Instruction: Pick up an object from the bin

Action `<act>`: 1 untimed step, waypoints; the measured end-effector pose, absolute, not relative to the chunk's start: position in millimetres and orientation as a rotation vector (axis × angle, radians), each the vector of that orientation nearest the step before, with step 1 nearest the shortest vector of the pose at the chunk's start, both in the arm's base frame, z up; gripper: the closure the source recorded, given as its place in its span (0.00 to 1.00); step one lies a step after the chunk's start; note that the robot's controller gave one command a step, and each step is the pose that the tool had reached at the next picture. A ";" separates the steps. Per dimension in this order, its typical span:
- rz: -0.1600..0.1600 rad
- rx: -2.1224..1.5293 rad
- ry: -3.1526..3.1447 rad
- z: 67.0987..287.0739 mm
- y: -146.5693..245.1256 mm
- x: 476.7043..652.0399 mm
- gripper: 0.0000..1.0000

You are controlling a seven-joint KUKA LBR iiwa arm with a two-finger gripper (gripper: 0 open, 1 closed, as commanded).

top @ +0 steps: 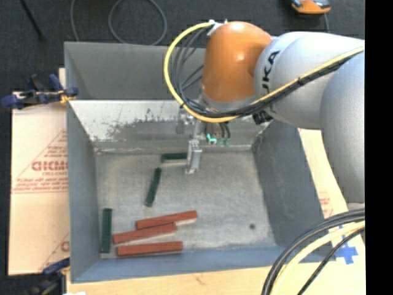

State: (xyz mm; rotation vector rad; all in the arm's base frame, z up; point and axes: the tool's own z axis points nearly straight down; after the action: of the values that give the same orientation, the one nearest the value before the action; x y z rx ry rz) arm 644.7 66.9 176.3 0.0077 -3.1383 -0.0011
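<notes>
target: short dark green stick [174, 158] lying flat near back wall, mid-bin | my gripper [193, 162] at its right end | claw state: I cannot tell | second green stick [153, 186] just forward, tilted | three red-brown sticks [147, 248] along front

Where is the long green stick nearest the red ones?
In the camera view, that green stick lies in the lower-left corner of the bin, running along the left wall, just left of the three red sticks.
</notes>
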 end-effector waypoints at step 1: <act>-0.002 -0.077 -3.145 69.5 37.3 616.5 0.00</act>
State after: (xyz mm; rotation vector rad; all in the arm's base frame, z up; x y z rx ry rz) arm 616.5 37.3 69.5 -0.0769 -3.1447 -0.0021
